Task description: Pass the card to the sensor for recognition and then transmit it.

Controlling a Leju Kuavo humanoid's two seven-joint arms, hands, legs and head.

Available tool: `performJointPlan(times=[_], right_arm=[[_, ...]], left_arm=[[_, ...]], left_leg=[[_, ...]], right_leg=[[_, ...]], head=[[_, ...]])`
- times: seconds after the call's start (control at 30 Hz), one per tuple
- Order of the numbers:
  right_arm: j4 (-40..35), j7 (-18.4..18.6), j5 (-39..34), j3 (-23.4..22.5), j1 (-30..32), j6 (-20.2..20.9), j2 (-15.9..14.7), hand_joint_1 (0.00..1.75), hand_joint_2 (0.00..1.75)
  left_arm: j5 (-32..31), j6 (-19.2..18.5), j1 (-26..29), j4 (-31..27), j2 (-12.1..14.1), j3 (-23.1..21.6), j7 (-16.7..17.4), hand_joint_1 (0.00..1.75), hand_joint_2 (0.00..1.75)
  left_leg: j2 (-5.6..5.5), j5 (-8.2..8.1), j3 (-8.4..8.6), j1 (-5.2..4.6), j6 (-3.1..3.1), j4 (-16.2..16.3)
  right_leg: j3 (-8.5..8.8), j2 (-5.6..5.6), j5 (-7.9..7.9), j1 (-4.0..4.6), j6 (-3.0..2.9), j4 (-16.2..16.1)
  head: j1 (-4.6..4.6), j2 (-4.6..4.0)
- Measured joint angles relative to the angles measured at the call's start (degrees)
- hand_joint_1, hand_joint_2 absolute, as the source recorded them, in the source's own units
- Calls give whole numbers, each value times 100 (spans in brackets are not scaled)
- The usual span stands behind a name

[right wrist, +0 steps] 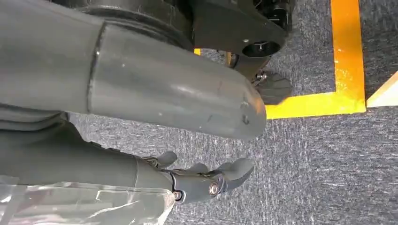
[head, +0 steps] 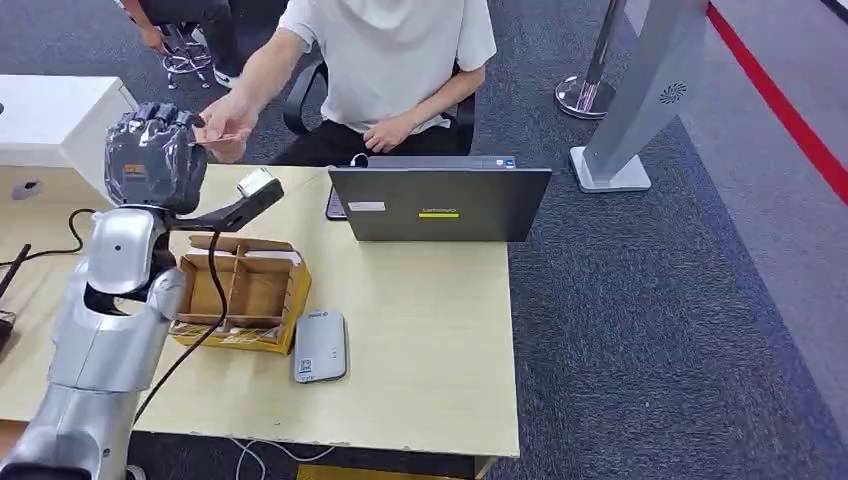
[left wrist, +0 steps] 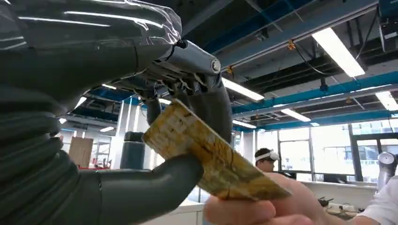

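The robot's left hand [head: 155, 155] is raised above the far left edge of the table [head: 430, 330], thumb and fingers clamped on a yellowish patterned card [left wrist: 211, 157], whose far end a seated person's hand [head: 225, 130] also grips; from the head view the card is nearly hidden behind the hand. The right hand [right wrist: 206, 180] hangs over grey carpet, fingers apart and holding nothing. The grey sensor [head: 320, 345] lies near the front edge beside a cardboard box [head: 240, 290], with a laptop [head: 440, 203] at the far edge.

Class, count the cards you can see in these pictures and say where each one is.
1: a gold-patterned card pinched in the robot's left hand, its far end taken by the seated person's hand. The cardboard box may hide more.
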Motion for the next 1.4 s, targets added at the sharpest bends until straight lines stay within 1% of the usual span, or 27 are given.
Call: performJointPlan(times=[0.3,0.53,0.67,0.7,0.77,0.83,0.87,0.97,1.07,1.17,1.27,1.33,1.4], right_arm=[[13,0,0,22,4,-2,0,0,0],[13,2,15,24,5,-9,0,0,0],[13,0,26,33,6,-18,0,0,0],[13,0,9,33,7,-33,2,0,0],[13,7,-39,33,20,-83,11,0,0],[13,26,-94,33,46,-147,17,0,0],[13,44,-114,28,55,-151,17,0,0],[13,76,-162,4,81,-199,20,0,0],[13,85,-188,-7,104,-234,20,0,0],[13,103,-205,-20,106,-258,20,0,0],[13,111,-208,-55,109,-289,20,0,0],[13,114,-208,-70,110,-306,20,0,0],[11,118,-208,-87,110,-321,20,0,0]], left_arm=[[4,0,-59,94,39,-107,4,175,175],[120,-28,-57,122,44,-146,-9,175,175],[311,184,-10,127,26,-155,-79,175,175],[434,284,62,101,-2,-157,-187,175,175],[641,437,361,-134,-85,-181,-411,175,175],[748,483,799,-536,-190,-313,-634,175,175],[750,503,1058,-751,-227,-422,-660,175,175],[691,586,1797,-1336,-297,-805,-638,175,175],[662,619,2232,-1709,-308,-1064,-636,175,175],[629,551,2562,-1878,-304,-1259,-748,175,175],[540,468,2853,-1915,-282,-1500,-750,175,175],[516,450,2954,-1917,-256,-1593,-734,175,175],[507,323,3010,-1915,-234,-1639,-614,175,175]], left_leg=[[0,1,0,0,0,0],[0,1,-1,0,0,0],[0,1,-1,0,0,0],[0,1,-1,-1,0,0],[4,1,-1,-2,0,0],[3,-3,-2,-2,0,0],[4,-7,-3,-3,5,-1],[15,-18,-2,-4,3,0],[9,-18,-4,-3,4,0],[10,-18,-1,-2,4,-1],[9,-17,-1,-1,3,-1],[9,-17,-1,-1,3,-1],[9,-16,-1,-1,3,-1]], right_leg=[[0,0,0,0,-1,0],[0,0,0,0,-1,0],[1,0,0,0,-1,0],[1,0,0,0,-1,0],[1,3,0,-1,0,-1],[1,3,-2,-2,2,-2],[1,4,-2,-2,2,-4],[-1,15,-6,-3,8,-8],[0,7,-8,-2,9,-10],[2,7,-8,-2,9,-9],[2,7,-7,-2,8,-8],[2,7,-7,-1,8,-6],[3,6,-7,-1,8,-5]], head=[[2,0],[0,0],[2,0],[2,0],[-2,0],[2,0],[4,0],[0,0],[2,0],[0,0],[0,0],[2,0],[0,0]])
